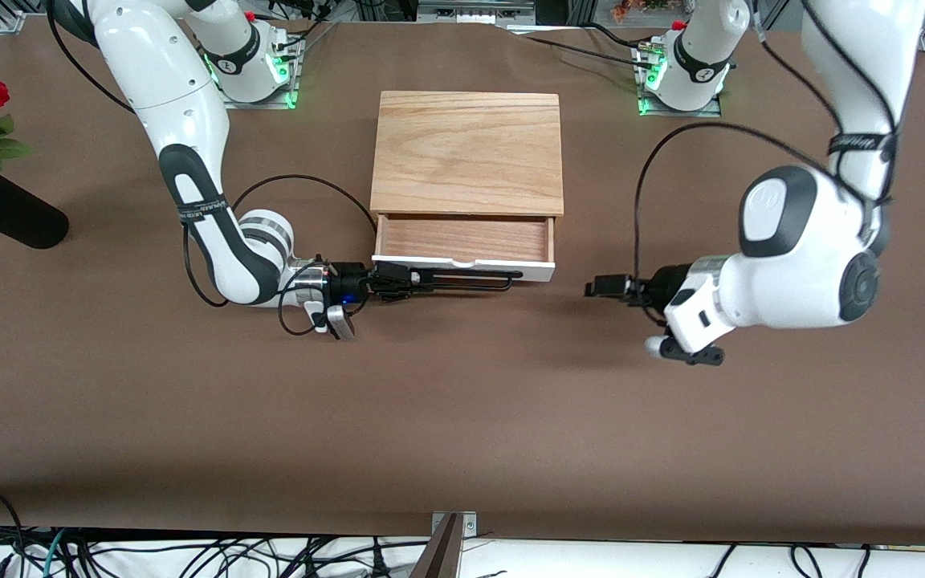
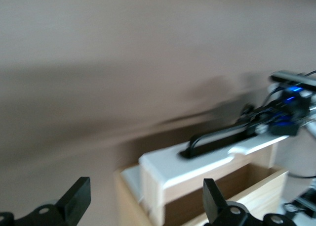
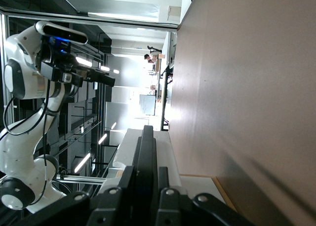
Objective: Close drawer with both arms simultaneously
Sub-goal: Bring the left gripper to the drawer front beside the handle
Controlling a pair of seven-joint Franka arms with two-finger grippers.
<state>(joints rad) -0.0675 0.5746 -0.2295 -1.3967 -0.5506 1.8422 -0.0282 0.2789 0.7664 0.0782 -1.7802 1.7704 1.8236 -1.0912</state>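
The drawer (image 1: 462,241) stands partly pulled out of the light-oak box (image 1: 466,152), its white front panel (image 1: 539,271) toward the front camera. My right gripper (image 1: 406,281) is shut on the black wire handle (image 1: 474,279) at its end toward the right arm; the right wrist view shows the handle (image 3: 147,142) between the closed fingers (image 3: 126,184). My left gripper (image 1: 595,286) is open and empty, just off the panel's end toward the left arm, not touching it. Its wrist view shows the panel's corner (image 2: 163,166) between the wide-apart fingers (image 2: 79,191).
A black vase (image 1: 9,210) with red roses lies at the right arm's end of the table. Cables hang along the table's front edge (image 1: 270,554). The brown tabletop (image 1: 462,401) spreads in front of the drawer.
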